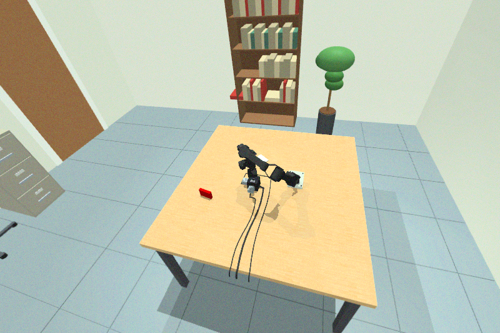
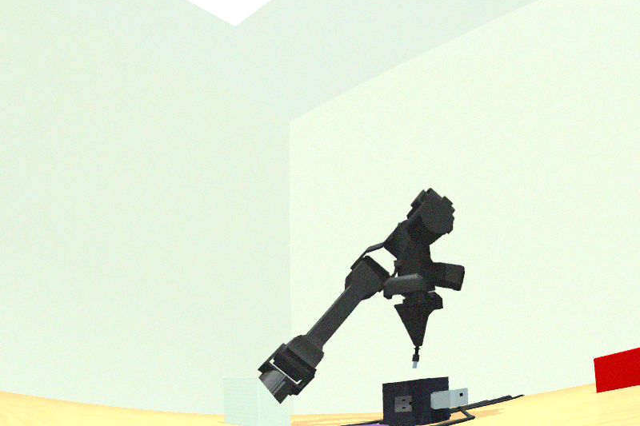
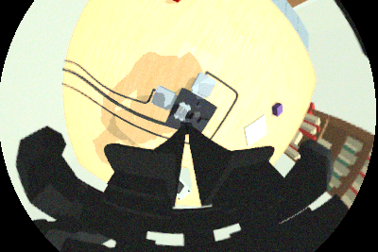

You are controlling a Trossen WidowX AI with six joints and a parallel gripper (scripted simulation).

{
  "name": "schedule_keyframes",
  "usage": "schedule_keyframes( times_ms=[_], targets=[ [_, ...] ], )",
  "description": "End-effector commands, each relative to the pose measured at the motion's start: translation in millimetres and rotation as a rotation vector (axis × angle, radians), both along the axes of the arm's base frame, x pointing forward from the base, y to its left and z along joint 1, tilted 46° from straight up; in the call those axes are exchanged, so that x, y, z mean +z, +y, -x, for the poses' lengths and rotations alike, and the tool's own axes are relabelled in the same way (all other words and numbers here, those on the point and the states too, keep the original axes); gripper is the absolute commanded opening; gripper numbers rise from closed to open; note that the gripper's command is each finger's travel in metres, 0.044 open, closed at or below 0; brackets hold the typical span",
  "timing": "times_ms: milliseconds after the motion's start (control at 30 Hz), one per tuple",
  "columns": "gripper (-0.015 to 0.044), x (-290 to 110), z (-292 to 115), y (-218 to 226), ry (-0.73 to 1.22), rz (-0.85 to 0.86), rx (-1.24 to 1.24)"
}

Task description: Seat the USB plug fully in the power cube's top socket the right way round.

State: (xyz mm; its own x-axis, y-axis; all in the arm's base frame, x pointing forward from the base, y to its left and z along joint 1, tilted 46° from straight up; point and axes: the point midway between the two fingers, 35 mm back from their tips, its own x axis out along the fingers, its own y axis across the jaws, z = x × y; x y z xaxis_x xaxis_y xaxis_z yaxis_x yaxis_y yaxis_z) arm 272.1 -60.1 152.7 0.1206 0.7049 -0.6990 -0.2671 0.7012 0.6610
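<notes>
Status: the gripper (image 2: 414,348) is clenched on the USB plug (image 2: 414,360), which hangs from the fingertips above the power cube (image 2: 414,400), clear of its top face and not touching it. The plug is therefore out of the top socket; extraction is complete. Judging by this pose, the step in hand is reorienting the plug over the cube. Remaining steps: align the plug with the socket, lower it until fully seated, release, then withdraw the arm.

In the wrist view the plug (image 3: 183,112) sits roughly over the dark top of the cube (image 3: 197,109). Whether it is already turned the right way round cannot be determined; the plug is too small in every view.

Sockets and contents: the top socket appears unoccupied. A grey plug (image 2: 448,398) occupies the cube's right side face. The near face shows an outlet with nothing in it.

Cables (image 1: 247,236) run from the cube to the near table (image 1: 322,264) edge. A red block (image 1: 205,192) lies well to the left, apart from the work area.
</notes>
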Motion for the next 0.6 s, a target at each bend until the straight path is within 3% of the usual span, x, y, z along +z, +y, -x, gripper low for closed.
schedule_keyframes(
  times_ms=[0, 567],
  targets=[
    [0.0000, -0.2, -0.1, 0.0, -0.081, 0.014, 0.079],
    [0.0000, -0.2, -0.1, 0.0, -0.394, 0.068, 0.391]
  ],
)
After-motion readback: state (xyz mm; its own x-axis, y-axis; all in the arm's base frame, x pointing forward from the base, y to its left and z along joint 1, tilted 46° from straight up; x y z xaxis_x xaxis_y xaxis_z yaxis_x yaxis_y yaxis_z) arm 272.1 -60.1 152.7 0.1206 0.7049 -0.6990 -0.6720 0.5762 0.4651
